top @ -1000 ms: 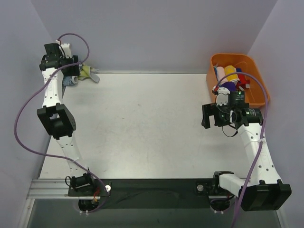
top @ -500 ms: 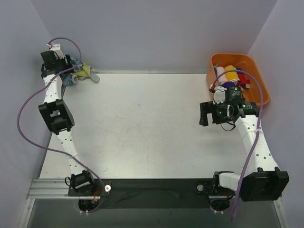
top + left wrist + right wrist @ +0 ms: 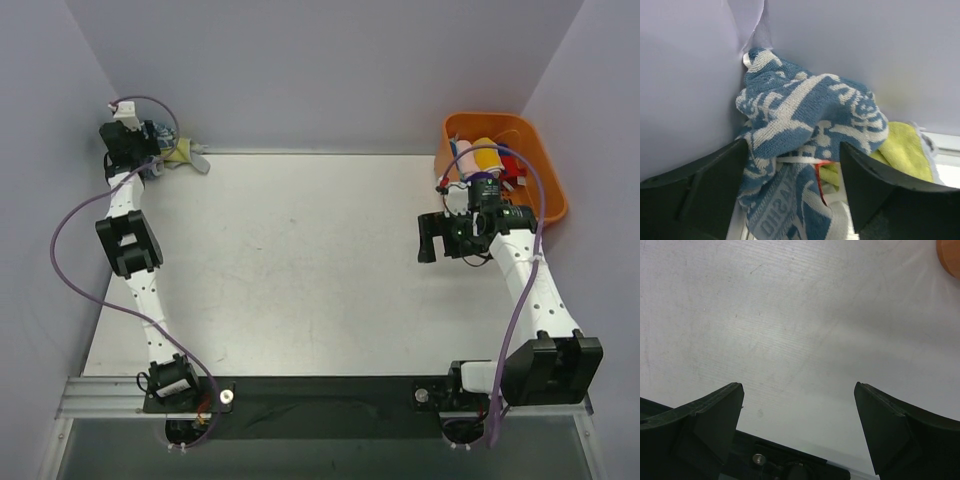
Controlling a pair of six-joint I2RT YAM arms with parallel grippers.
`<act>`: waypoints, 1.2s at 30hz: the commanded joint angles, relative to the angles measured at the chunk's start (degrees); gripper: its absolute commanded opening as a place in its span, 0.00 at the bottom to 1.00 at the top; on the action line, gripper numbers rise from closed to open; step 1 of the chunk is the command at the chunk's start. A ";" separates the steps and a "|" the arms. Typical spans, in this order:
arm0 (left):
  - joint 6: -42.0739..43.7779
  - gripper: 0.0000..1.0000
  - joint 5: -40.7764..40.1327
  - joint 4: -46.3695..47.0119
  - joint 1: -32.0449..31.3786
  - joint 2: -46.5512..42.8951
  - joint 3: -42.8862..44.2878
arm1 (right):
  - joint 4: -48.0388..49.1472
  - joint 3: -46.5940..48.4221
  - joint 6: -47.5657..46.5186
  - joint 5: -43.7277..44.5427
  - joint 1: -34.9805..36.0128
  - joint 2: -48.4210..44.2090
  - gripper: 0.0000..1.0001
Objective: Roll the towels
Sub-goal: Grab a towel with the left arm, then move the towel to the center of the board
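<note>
**Left tool at the towels in the far-left corner; right tool idle over bare tabletop**

Left tool (image 3: 792, 150): jaws spread wide. The blue-and-white patterned towel (image 3: 805, 120) sits bunched in the gap between the two black fingers (image 3: 695, 185). The cloth fills the gap from side to side and its edges meet the inner face of each finger. It is not pinched flat.

The towel is heaped up into the corner where the left wall (image 3: 685, 75) meets the rear wall (image 3: 865, 50). Its top fold, with a small white loop, leans on the corner seam. The lower part hangs toward the camera and shows woven lettering and a thin red stripe.

The pale yellow-green towel (image 3: 902, 150) lies just beside the blue one on the right, partly under it. It is behind the right finger and outside the jaws, with its grey edge toward the open tabletop (image 3: 790, 315).

In the overhead view the left arm is stretched fully to that far-left corner.

Right tool (image 3: 799, 390): jaws spread wide, nothing between them. It hangs over bare tabletop, near the orange basket (image 3: 490, 117) and well apart from both towels.
</note>
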 commanded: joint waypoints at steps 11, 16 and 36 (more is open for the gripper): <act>-0.50 0.00 -6.56 15.87 0.22 3.56 7.04 | -3.69 3.23 -0.79 2.43 1.29 3.04 1.00; -1.90 0.00 -4.10 15.78 0.57 -5.05 4.40 | -3.69 4.11 -1.05 2.43 1.38 1.81 1.00; -7.97 0.00 15.58 -9.24 -7.76 -51.78 -15.34 | -3.78 5.52 -0.08 -3.63 1.38 -6.98 1.00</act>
